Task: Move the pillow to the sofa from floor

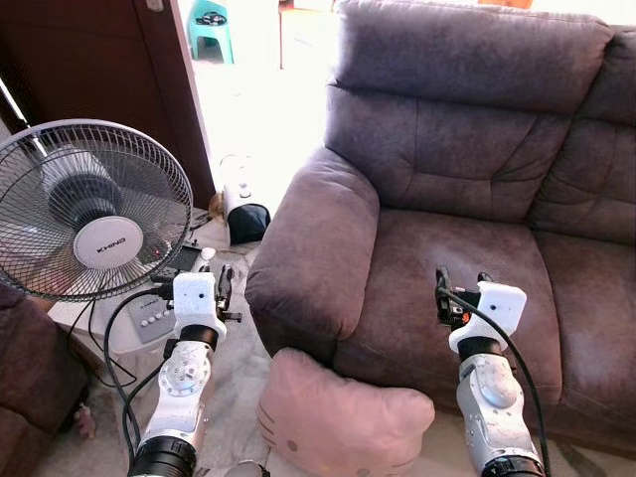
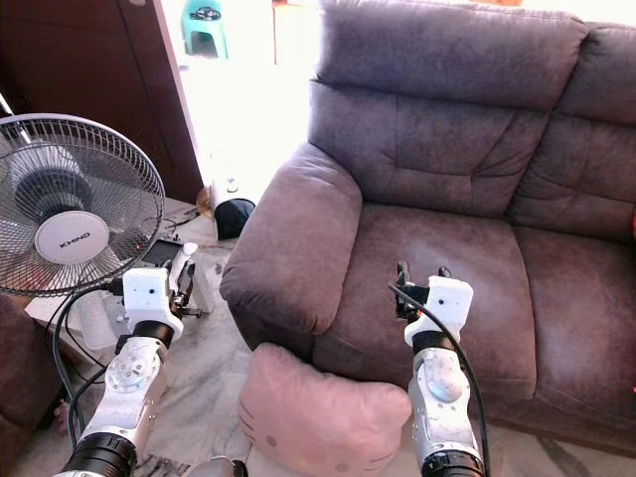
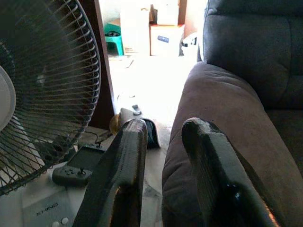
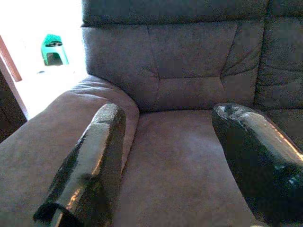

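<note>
Pillow on floor; right claw wide, seemingly empty.

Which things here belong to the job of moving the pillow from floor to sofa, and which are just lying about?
Belong to the job:
pink pillow, on the floor against the sofa's front
sofa
left gripper, open
right gripper, open

Just lying about:
fan
green stool
game controller

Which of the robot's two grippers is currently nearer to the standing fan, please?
Left. The left gripper is raised right beside the standing fan, just off its grille. The right gripper is over the sofa seat, beyond the armrest from the fan.
</note>
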Available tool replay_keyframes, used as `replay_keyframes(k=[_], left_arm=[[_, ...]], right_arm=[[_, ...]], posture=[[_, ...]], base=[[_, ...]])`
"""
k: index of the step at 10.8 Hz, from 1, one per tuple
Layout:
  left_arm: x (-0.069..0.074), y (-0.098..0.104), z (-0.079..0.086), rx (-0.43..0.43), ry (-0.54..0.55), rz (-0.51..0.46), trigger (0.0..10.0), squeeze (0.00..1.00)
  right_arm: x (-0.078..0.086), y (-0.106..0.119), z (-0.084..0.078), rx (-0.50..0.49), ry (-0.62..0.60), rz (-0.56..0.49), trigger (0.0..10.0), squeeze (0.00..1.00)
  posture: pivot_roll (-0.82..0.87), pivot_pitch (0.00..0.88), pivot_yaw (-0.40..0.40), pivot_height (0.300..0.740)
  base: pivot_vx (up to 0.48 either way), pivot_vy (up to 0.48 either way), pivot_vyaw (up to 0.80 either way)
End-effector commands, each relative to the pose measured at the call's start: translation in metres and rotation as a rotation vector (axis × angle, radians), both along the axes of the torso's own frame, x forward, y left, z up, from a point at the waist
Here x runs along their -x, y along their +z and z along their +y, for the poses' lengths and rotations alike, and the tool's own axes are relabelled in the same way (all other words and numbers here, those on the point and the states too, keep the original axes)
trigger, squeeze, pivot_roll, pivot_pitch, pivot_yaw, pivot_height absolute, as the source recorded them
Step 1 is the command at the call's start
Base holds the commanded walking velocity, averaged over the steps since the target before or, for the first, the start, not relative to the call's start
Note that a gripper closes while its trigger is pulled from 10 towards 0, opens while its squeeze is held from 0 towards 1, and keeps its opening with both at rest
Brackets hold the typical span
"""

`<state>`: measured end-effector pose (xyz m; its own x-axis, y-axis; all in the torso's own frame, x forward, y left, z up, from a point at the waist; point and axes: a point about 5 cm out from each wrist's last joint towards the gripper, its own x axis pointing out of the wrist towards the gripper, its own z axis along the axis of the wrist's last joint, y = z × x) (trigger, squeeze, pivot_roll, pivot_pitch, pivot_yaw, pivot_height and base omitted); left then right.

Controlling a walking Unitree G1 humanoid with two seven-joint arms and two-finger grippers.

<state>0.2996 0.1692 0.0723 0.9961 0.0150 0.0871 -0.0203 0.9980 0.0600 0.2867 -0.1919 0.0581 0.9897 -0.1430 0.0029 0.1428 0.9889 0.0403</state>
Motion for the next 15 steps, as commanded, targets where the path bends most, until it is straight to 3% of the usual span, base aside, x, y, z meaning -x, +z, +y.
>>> replay_keyframes(k=[1,3,7,15], left_arm=[[-0.003,0.001,0.001,-0.005,-0.005,0.008,10.0,0.0],[-0.006,0.003,0.002,-0.005,-0.004,0.009,10.0,0.0],[-0.007,0.005,0.004,-0.007,0.007,0.005,10.0,0.0],[-0.009,0.009,0.005,-0.021,0.0,0.011,10.0,0.0]], right_arm=[[-0.005,0.007,-0.003,-0.003,-0.01,-0.019,10.0,0.0],[-0.007,0.009,-0.005,0.002,-0.015,-0.015,10.0,0.0],[-0.013,0.018,-0.002,0.005,-0.013,-0.038,10.0,0.0],[-0.014,0.018,-0.004,0.002,-0.038,-0.029,10.0,0.0]], posture=[[0.04,0.0,-0.035,0.717],[0.03,0.0,-0.038,0.717],[0.04,0.014,-0.05,0.664],[0.04,0.058,-0.042,0.655]], base=[[0.0,0.0,0.0],[0.0,0.0,0.0],[0.0,0.0,0.0],[0.0,0.0,0.0]])
